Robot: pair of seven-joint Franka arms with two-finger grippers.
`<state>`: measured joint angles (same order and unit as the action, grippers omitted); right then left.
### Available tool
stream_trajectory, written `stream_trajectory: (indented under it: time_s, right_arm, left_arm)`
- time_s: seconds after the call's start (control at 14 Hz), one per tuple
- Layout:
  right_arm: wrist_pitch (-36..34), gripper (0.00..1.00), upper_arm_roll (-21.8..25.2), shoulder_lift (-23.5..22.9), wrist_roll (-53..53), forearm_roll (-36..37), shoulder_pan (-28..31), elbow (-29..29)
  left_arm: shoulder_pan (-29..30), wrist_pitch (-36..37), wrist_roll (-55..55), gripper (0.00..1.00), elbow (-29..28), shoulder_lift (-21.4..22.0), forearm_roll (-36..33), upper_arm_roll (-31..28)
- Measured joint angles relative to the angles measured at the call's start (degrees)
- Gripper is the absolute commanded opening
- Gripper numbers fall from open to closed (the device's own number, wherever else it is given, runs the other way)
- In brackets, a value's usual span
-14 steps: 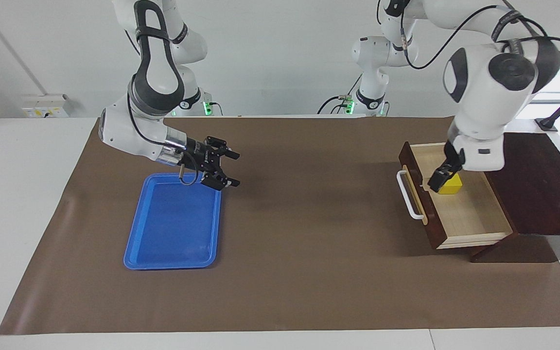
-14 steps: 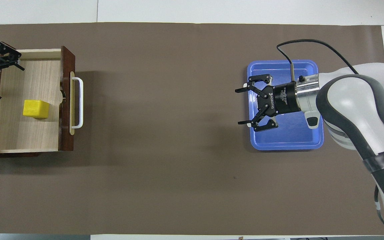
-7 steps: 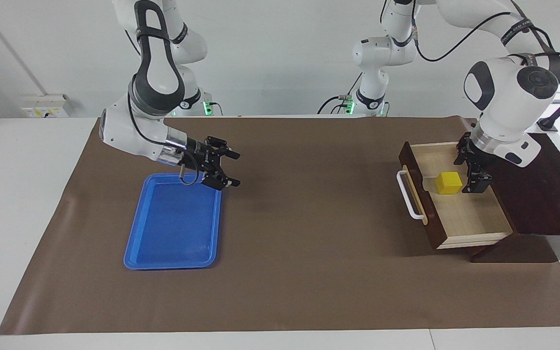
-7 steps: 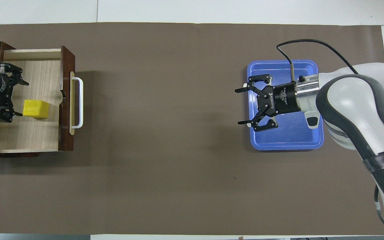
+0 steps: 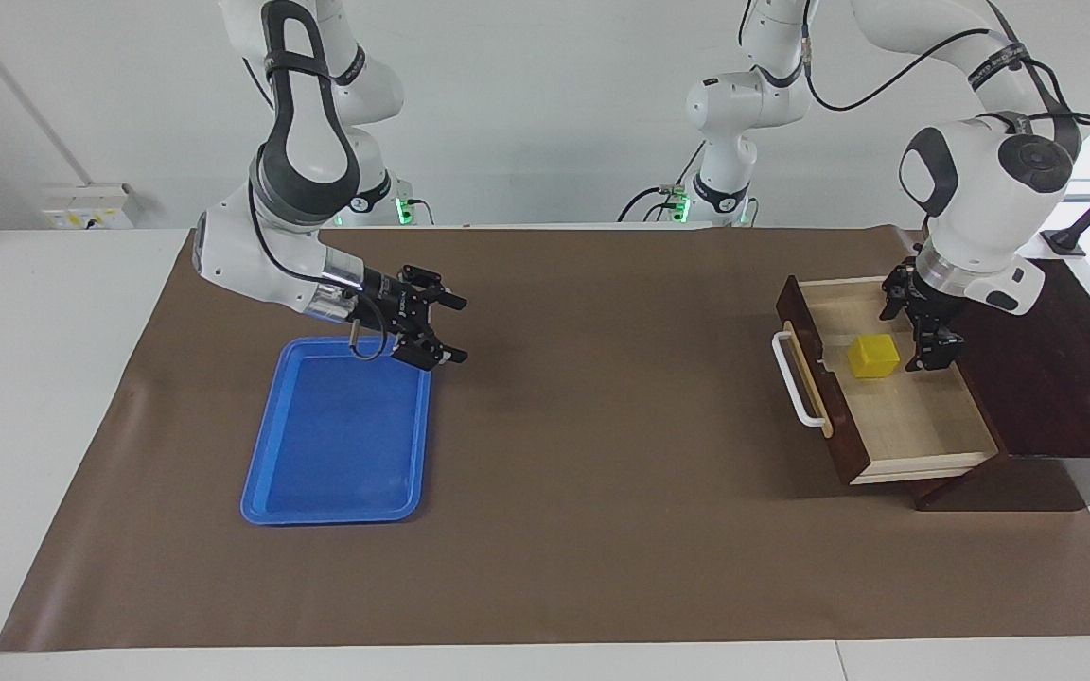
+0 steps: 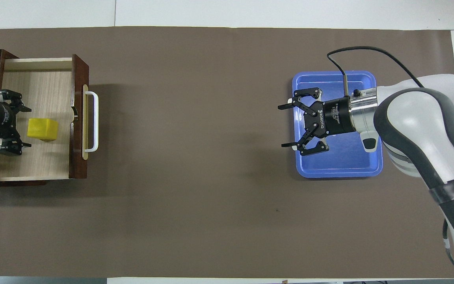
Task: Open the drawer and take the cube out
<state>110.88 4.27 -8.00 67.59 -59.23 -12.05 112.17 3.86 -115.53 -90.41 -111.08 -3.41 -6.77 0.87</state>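
Rigid, light-looking cube in pulled-out drawer, best pinched on flat opposite faces by wide-open left claw at its nine o'clock.

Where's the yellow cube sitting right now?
The cube lies on the floor of the open drawer at the left arm's end of the table, just inside the drawer front, with the open left gripper beside it, not gripping it.
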Motion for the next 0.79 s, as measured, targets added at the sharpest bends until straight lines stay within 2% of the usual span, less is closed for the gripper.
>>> stream_trajectory:
  time_s: [0.57, 0.64, 0.71, 0.79]
  right_arm:
    - [0.0, 1.0, 0.0, 0.0, -0.59, 0.04, 0.0, 0.0]
    - [0.0, 1.0, 0.0, 0.0, -0.6, 0.04, 0.0, 0.0]
    - [0.0, 1.0, 0.0, 0.0, -0.61, 0.04, 0.0, 0.0]
    - [0.0, 1.0, 0.0, 0.0, -0.62, 0.04, 0.0, 0.0]
  left_arm:
    - [0.38, -2.16, -0.76, 1.0, -2.11, 0.29, 0.01, 0.12]
    - [0.38, -2.22, -0.76, 0.98, -2.15, 0.29, 0.01, 0.13]
    - [0.38, -2.28, -0.76, 0.9, -2.17, 0.29, 0.01, 0.15]
    - [0.36, -2.38, -0.76, 0.78, -2.17, 0.29, 0.02, 0.21]
